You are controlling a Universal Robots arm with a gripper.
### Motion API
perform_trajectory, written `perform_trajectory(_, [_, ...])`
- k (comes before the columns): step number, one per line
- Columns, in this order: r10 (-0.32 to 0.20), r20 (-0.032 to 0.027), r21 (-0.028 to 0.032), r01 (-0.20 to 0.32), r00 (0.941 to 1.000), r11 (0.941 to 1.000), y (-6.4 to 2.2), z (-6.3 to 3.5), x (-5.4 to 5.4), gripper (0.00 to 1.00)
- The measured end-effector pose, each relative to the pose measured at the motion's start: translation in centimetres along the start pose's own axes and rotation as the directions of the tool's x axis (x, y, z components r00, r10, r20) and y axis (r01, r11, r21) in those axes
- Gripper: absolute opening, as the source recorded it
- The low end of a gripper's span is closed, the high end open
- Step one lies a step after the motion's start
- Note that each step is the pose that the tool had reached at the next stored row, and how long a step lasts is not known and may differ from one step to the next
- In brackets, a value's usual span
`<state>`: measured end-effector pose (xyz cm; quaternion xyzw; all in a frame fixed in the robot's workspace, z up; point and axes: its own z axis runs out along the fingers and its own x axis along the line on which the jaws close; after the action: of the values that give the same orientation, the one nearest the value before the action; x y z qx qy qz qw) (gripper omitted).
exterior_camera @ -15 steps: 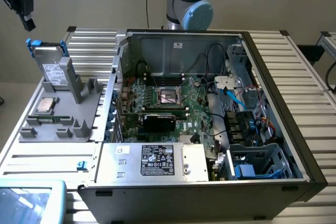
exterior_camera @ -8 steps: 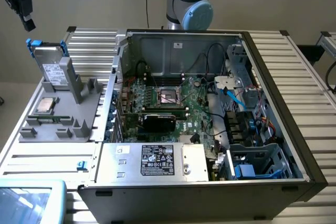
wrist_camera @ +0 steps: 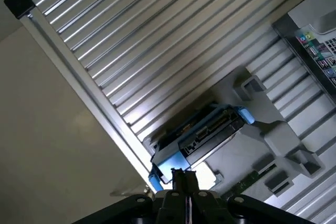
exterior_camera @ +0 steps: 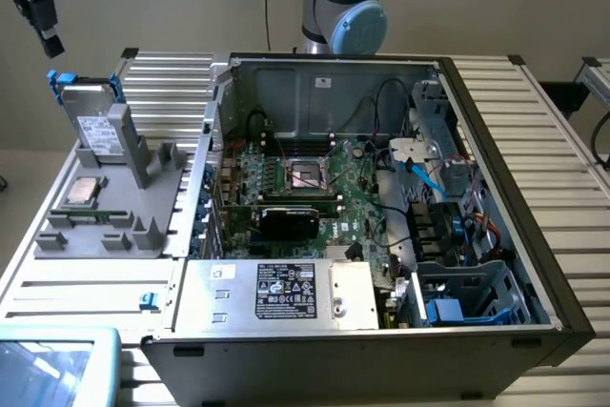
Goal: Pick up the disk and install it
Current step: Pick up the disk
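Exterior view is showing the disk [exterior_camera: 95, 131] standing on edge in 1 slot of the grey holder [exterior_camera: 57, 238], at the exterior view's left, with its 2 blue tabs pointing up and its white label facing the camera. Wrist view is looking down onto the disk [wrist_camera: 202, 136], with its connector edge and blue rails uppermost. A CPU chip [exterior_camera: 84, 191] is lying flat in the holder just in front of the disk. The gripper [exterior_camera: 52, 45] is hanging in the air above the disk, well apart from it and touching nothing. In the wrist view the gripper [wrist_camera: 182, 174] is showing its jaws pressed together with nothing between them. The open case [exterior_camera: 315, 78] is sitting on the slatted table [exterior_camera: 162, 73] just beside the holder, with a drive cage [exterior_camera: 477, 283] at its near corner. Judging by this, the task is only beginning: the disk is not yet picked up, so both the pick and the install are remaining
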<state>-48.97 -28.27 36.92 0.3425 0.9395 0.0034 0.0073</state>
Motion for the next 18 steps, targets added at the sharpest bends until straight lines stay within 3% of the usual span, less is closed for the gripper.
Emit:
perform_trajectory(8, [0.103,0.0040,0.0041,-0.103,0.9947,0.9947,0.00,0.03,0.00,0.11])
perform_trajectory(18, [0.223,0.0066,0.0063,-0.223,0.9748,0.9748,0.00,0.06,0.00,0.11])
